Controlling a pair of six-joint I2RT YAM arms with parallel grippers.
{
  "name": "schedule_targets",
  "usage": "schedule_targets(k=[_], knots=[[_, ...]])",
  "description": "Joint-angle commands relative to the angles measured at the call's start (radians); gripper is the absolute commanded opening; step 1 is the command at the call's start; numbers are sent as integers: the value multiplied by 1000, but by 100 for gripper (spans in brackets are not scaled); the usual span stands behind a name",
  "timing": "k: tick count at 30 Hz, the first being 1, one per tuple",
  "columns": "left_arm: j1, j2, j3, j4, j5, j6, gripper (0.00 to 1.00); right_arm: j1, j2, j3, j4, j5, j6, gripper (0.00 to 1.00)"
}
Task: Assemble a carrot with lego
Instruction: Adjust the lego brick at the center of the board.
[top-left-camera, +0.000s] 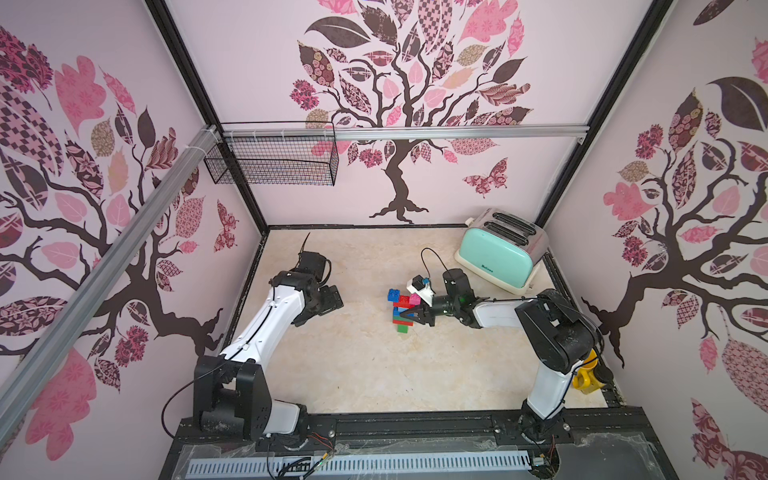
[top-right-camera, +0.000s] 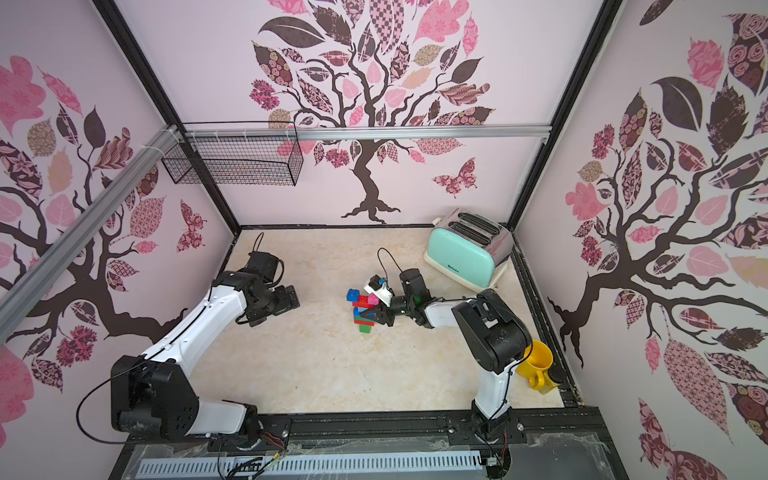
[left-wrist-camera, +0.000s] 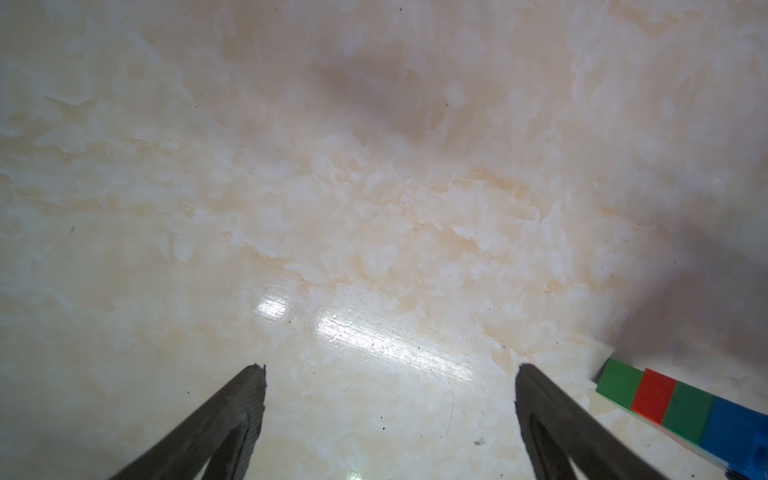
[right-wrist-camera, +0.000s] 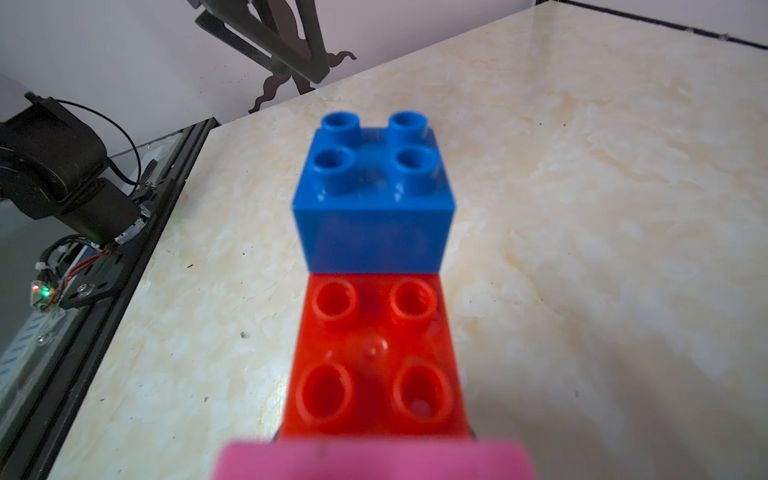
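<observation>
The carrot (top-left-camera: 401, 312) is held upright over the marble table in both top views, a stack of lego with a green tip (top-left-camera: 402, 328) at the bottom, then red, green and blue layers. Its wide end carries a blue brick (top-left-camera: 393, 294) and a pink brick (top-left-camera: 414, 298). My right gripper (top-left-camera: 412, 314) reaches in from the right and is shut on the carrot (top-right-camera: 363, 312) at mid-length. The right wrist view shows the blue brick (right-wrist-camera: 374, 195), a red brick (right-wrist-camera: 374, 357) and the pink brick (right-wrist-camera: 374, 461) close up, with the fingers hidden behind them. My left gripper (left-wrist-camera: 390, 374) hangs open over bare table, left of the carrot (left-wrist-camera: 681, 403).
A mint-green toaster (top-left-camera: 498, 253) stands at the back right. A yellow mug (top-right-camera: 538, 365) sits at the right edge behind the right arm. A wire basket (top-left-camera: 274, 160) hangs on the back-left wall rail. The left arm (top-left-camera: 274, 316) stays at the left side.
</observation>
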Motion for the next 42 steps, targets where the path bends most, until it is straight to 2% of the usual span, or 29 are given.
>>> schedule_targets(k=[1,10,19,23,30,42], knots=[[5,-1,14,10,-4,3,96,-7,-51,15,-131,-72,68,26],[5,-5,1,25,25,5,96,-33,-83,-17,-311,-203,230,27],[4,-8,-2,30,43,15,96,-46,-28,-25,-386,-308,370,26],[4,-16,-11,35,51,17,96,-47,0,-27,-454,-315,377,25],[4,-25,-18,37,55,17,96,-56,36,-37,-470,-339,417,27],[5,-38,-22,36,59,15,97,-67,128,12,-594,-336,389,28]])
